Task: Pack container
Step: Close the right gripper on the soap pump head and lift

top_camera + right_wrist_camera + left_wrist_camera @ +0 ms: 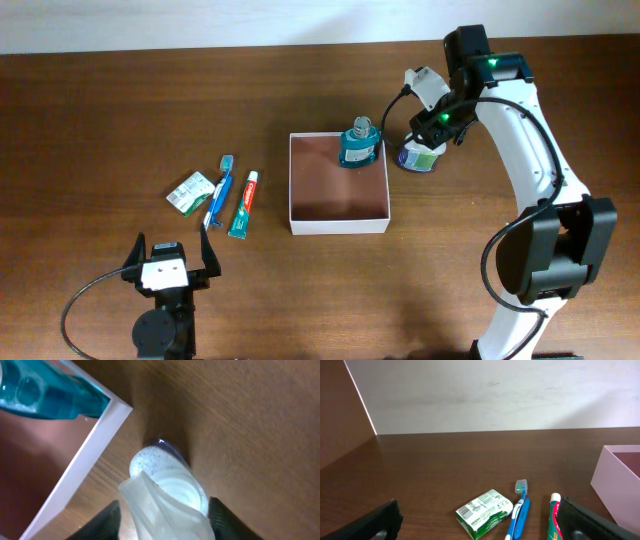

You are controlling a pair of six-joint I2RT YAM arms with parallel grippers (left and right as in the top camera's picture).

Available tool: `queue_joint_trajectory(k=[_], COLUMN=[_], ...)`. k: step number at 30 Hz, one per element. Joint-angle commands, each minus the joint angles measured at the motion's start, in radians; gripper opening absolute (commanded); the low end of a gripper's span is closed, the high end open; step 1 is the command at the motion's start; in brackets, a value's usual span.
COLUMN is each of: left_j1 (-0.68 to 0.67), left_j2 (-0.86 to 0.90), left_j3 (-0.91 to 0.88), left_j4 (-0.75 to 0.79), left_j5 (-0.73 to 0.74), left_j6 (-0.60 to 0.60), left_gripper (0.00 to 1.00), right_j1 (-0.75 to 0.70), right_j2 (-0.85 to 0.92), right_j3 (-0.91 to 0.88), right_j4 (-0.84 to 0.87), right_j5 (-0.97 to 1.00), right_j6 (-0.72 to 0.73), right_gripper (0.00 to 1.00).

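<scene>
Closest to my right wrist camera is the pale pump bottle [167,487], standing on the table [250,420] and filling the lower middle of that frame, with the dark fingers of my right gripper [165,519] on either side of it. They bracket the bottle closely, but I cannot tell whether the pads press on it or stop just short. The container [340,227] sits at the middle of the overhead frame, its white wall just beside this bottle, and a teal bottle [359,143] already stands in its upper right corner. I judge the step in hand to be gripping the pump bottle and carrying it in. To do it well, I should close below the pump head on the firmer body, lift straight until the base clears the thin wall, then set it down on open floor away from the teal bottle so neither tips. My left gripper [172,256] waits at the lower left of the overhead frame with its fingers wide apart and holding nothing. The toothbrush [220,190], toothpaste tube [244,203] and green packet [190,192] lie above it.
</scene>
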State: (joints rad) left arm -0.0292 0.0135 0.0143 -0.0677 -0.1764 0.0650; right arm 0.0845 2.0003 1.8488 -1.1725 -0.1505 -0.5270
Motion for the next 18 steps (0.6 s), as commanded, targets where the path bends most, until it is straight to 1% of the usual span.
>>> queue_joint_trajectory(k=[1, 4, 10, 18], left_j1=[0.006, 0.006, 0.006, 0.006], left_j2=[-0.008, -0.008, -0.008, -0.008], left_j3=[-0.005, -0.005, -0.005, -0.005], left_j4=[0.000, 0.000, 0.000, 0.000], left_j5=[0.000, 0.000, 0.000, 0.000], left_j6=[0.019, 0.019, 0.019, 0.019], left_gripper=[0.99, 0.99, 0.99, 0.99], right_j1=[-0.002, -0.002, -0.002, -0.002], right_j2=[0.010, 0.009, 0.009, 0.002], right_j3=[-0.007, -0.007, -0.006, 0.024], right_j4=[0.003, 0.003, 0.003, -0.005], right_j5=[0.005, 0.005, 0.005, 0.005], right_j6=[0.000, 0.000, 0.014, 0.065], right_gripper=[0.41, 0.36, 0.28, 0.24])
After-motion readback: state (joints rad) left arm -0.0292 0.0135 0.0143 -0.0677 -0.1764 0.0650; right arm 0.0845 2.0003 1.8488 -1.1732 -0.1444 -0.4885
